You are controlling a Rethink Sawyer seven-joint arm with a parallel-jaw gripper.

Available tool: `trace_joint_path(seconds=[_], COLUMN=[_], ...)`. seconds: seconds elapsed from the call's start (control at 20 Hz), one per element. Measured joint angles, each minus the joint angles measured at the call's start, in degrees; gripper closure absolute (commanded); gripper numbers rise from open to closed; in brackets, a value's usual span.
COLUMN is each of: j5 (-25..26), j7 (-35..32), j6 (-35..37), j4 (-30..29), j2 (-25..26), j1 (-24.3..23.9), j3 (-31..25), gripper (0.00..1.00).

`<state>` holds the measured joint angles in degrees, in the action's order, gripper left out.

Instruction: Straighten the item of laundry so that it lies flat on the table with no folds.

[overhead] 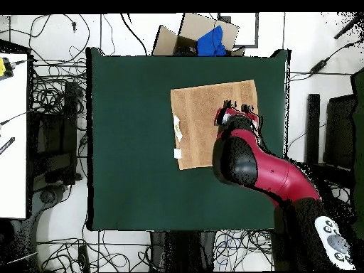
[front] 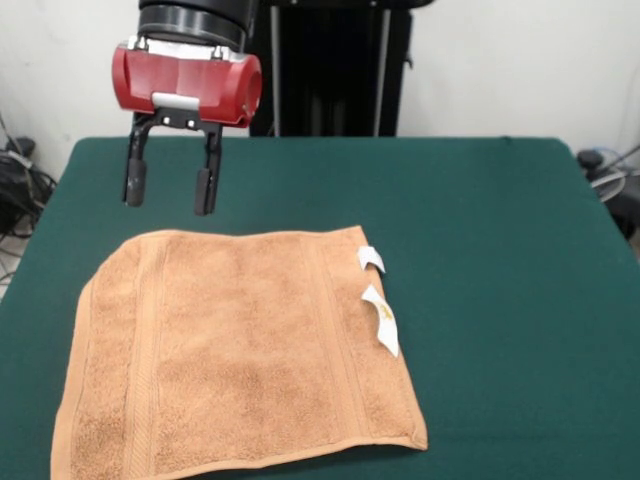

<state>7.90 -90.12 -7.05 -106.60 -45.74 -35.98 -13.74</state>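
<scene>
Terry hand towel (front: 240, 350) lay nearly flat on the green table (front: 500, 220).
Soft, light and limp, it looked easiest to pinch at a corner; the gripper (front: 169, 187) hung above with fingers apart, empty.

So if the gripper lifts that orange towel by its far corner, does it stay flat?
Probably not: the terry towel looks soft and would likely droop and fold. It seems light enough to drag across the felt table. The open gripper hangs above it.

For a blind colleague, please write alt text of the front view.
An orange-tan towel lies spread flat on a green table, two white tags on its right edge. The open gripper of a red arm hangs above the table behind the towel's far left corner.
</scene>
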Motion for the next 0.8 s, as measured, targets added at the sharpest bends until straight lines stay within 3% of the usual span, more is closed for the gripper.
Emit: trace_joint_path(seconds=[0.8], j5=[0.0], j7=[0.0], j6=[0.0], j4=[0.7], j2=[0.0], j1=[-0.4], j3=[0.0], gripper=[0.00])
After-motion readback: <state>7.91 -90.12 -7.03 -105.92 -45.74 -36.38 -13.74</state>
